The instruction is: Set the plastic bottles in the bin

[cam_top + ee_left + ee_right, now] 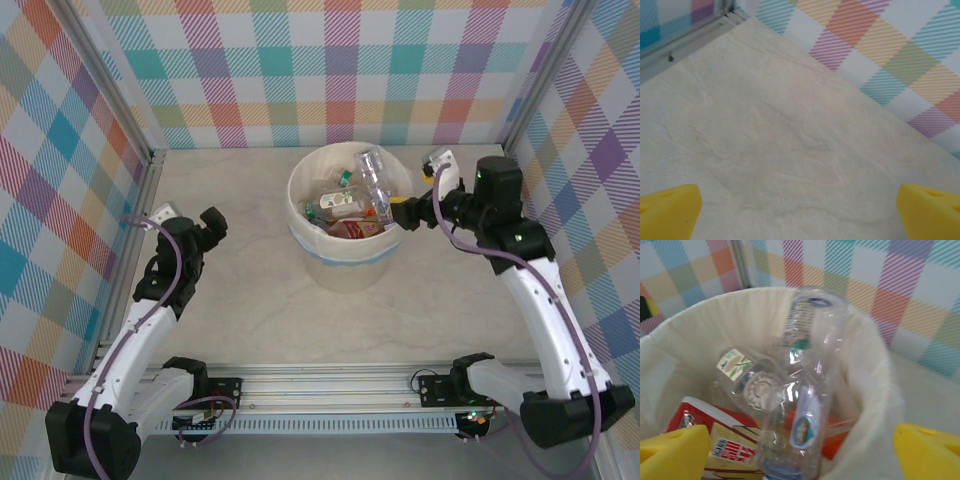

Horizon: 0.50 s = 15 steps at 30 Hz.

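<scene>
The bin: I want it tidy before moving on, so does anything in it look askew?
Yes. One clear bottle is still dropping, tilted, into the bin, its top poking above the rim just in front of the open right gripper, instead of lying flat among the other bottles.

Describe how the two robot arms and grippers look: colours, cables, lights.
Both the left arm and right arm have white links with black joints. A purple cable runs along each. The left gripper and right gripper are black with yellow fingertips. Small green lights glow on the right arm.
</scene>
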Available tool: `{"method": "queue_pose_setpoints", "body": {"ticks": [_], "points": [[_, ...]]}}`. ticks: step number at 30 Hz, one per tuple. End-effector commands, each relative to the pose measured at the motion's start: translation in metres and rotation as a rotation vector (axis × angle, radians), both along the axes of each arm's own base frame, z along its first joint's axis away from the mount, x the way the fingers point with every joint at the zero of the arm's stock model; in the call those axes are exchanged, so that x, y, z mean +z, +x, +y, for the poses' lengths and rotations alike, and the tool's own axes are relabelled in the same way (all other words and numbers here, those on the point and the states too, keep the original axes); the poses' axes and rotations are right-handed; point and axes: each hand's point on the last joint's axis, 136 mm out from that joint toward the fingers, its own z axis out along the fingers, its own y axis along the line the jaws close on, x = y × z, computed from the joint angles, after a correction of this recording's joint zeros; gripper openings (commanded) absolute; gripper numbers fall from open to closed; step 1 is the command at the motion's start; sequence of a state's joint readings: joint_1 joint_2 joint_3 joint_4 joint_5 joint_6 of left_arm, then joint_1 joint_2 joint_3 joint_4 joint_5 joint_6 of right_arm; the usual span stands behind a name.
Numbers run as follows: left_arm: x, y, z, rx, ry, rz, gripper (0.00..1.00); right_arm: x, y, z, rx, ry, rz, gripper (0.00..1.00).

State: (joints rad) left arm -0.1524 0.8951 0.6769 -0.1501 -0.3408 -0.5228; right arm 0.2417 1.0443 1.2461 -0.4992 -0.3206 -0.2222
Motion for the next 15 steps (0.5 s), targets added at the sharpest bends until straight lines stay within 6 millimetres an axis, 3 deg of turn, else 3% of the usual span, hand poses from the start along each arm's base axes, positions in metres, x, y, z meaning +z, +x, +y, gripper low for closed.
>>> {"method": "queue_pose_setpoints", "body": {"ticks": [1,3,5,7,12,15], "points": [[-0.004,-0.01,0.04,0.175,0.117,-0.018,1.0,0.026,0.021,-0.05,-0.31,0.0,-0.21,1.0],[-0.015,-0.014,0.058,0.264,0.17,-0.022,1.0,0.009,0.032,-0.087,-0.515,-0.019,-0.218,1.0],[-0.028,-0.019,0.074,0.341,0.224,-0.021,1.0,-0.025,0.041,-0.122,-0.69,-0.036,-0.181,1.0],[-0.043,-0.022,0.086,0.383,0.268,0.0,1.0,-0.077,0.044,-0.146,-0.793,-0.004,-0.097,1.0],[-0.086,-0.01,0.087,0.292,0.353,0.121,1.0,-0.188,0.046,-0.174,-0.872,0.088,0.092,1.0],[-0.114,0.008,0.071,0.138,0.354,0.178,1.0,-0.243,0.052,-0.172,-0.817,0.116,0.226,0.99]]}}
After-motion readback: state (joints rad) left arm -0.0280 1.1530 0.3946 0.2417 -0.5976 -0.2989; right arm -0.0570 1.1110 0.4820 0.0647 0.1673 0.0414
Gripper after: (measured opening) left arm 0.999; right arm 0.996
